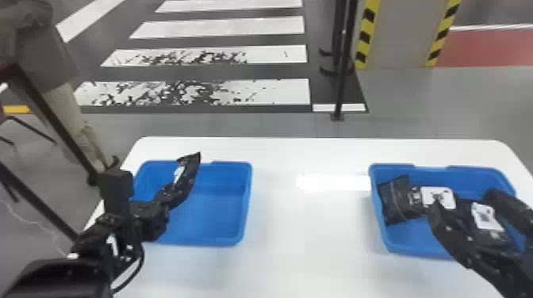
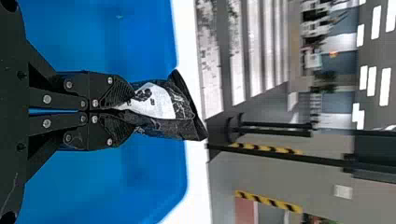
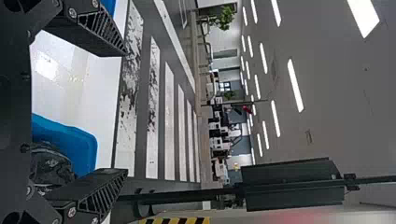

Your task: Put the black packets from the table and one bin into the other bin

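Nearest you, the left arm (image 1: 55,277) reaches in, left gripper (image 2: 133,112) pinched tight on one end of a black packet (image 2: 163,105) over the left bin (image 1: 210,210). The right bin (image 1: 436,174), with its packets (image 1: 392,204), looks like the target: clear the rim, level that free end, cross gently. Right gripper (image 3: 125,113) spread and empty there, so mind a clash! White table (image 1: 309,234), glare (image 1: 329,182) between bins; beyond, zebra stripes (image 1: 254,27) and a hazard-taped pillar (image 1: 400,35).
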Robot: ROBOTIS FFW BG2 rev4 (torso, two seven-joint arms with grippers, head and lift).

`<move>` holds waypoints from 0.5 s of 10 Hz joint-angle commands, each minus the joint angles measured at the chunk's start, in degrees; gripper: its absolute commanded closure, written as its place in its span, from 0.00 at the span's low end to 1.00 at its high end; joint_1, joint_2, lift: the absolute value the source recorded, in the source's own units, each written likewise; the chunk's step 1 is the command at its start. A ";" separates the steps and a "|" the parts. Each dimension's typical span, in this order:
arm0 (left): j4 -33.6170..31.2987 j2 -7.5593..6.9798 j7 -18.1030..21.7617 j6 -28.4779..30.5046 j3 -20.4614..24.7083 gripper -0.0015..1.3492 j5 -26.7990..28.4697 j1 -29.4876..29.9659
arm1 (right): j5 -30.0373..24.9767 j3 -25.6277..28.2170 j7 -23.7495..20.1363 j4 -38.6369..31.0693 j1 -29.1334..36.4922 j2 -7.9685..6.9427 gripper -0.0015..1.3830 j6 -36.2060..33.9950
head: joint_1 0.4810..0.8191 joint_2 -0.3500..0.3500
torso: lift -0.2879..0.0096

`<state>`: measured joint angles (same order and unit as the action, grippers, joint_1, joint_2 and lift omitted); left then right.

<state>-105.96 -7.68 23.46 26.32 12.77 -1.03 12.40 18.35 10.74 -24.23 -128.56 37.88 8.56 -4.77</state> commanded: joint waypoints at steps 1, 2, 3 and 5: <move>-5.06 1.35 -0.44 -5.37 0.15 0.90 -2.29 3.63 | 0.16 0.00 -0.91 -0.60 -2.45 0.14 0.10 -1.98 | 0.63 0.65 | 0.60; -7.87 2.06 -1.05 -8.32 0.15 0.90 -2.75 6.02 | 1.41 -1.02 -2.05 -0.75 -5.12 0.40 0.10 -6.76 | 0.63 0.64 | 0.60; -9.28 2.93 -1.67 -12.68 -0.31 0.90 -4.80 8.55 | 4.61 -3.54 -3.10 -0.32 -8.92 1.46 0.10 -13.23 | 0.63 0.64 | 0.60; -11.53 4.08 -2.02 -17.04 -2.48 0.90 -5.37 12.63 | 8.96 -8.11 -3.37 -0.32 -15.38 2.95 0.10 -18.99 | 0.63 0.69 | 0.60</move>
<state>-116.96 -3.82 21.43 10.23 11.01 -6.24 23.99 26.41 3.71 -27.62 -128.74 24.24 11.22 -22.37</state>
